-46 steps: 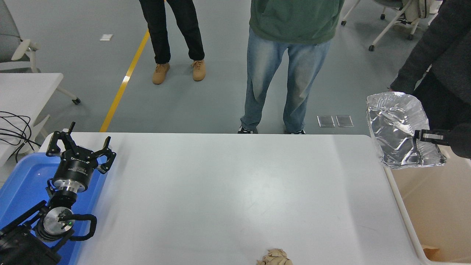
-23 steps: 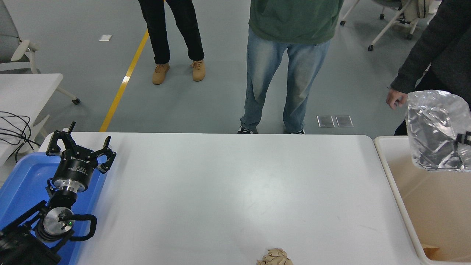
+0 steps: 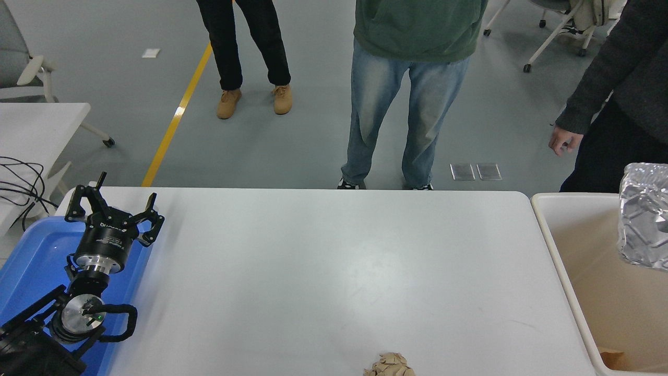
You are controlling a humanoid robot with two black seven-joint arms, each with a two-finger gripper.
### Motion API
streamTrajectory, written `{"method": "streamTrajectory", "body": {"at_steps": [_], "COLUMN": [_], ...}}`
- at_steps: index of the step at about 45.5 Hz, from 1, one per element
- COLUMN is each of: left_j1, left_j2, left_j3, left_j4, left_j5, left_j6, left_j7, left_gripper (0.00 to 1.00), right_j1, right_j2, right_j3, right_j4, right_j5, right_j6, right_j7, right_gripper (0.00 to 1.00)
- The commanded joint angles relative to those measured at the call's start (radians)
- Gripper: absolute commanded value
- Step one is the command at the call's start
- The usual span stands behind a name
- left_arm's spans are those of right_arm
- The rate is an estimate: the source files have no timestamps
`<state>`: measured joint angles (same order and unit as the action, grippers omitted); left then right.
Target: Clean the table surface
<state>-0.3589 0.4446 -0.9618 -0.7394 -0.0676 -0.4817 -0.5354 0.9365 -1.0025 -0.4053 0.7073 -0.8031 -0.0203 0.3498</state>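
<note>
- Head view: crumpled brown paper point(image 3: 389, 364) is lying at bottom centre of the table surface point(image 3: 334, 261).
- Left gripper point(image 3: 112, 209) is sitting released at lower left, nearer; right gripper isn't showing.

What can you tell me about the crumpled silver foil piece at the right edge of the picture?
The silver foil piece is shiny, wrinkled metallic sheet, bunched into a loose boxy shape, with dark creases and bright reflections. It sits at the picture's right edge, partly cut off, above the beige bin that stands beside the table surface. It appears to hang over the bin's opening. What holds it cannot be seen, and nothing visibly touches it.
</note>
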Motion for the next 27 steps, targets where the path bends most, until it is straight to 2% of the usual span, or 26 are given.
{"method": "streamTrajectory", "body": {"at_steps": [1,21,27], "left_j1": [0.000,0.000,0.000], "left_j2": [0.000,-0.001,0.000], "left_j3": [0.000,0.000,0.000], "left_j4": [0.000,0.000,0.000], "left_j5": [0.000,0.000,0.000], "left_j6": [0.000,0.000,0.000], "left_j7": [0.000,0.000,0.000], "left_gripper": [0.99,0.99,0.99], "right_j1": [-0.195,-0.327,-0.331], "right_j2": [0.149,0.462,0.504], "right_j3": [0.065,0.072,0.071], "right_j4": [-0.146,-0.656,-0.695], "right_j5": [0.028,0.165,0.177], "right_j6": [-0.096,-0.089,-0.089], "right_j7": [0.011,0.034,0.031], "right_gripper": [0.00,0.00,0.00]}}
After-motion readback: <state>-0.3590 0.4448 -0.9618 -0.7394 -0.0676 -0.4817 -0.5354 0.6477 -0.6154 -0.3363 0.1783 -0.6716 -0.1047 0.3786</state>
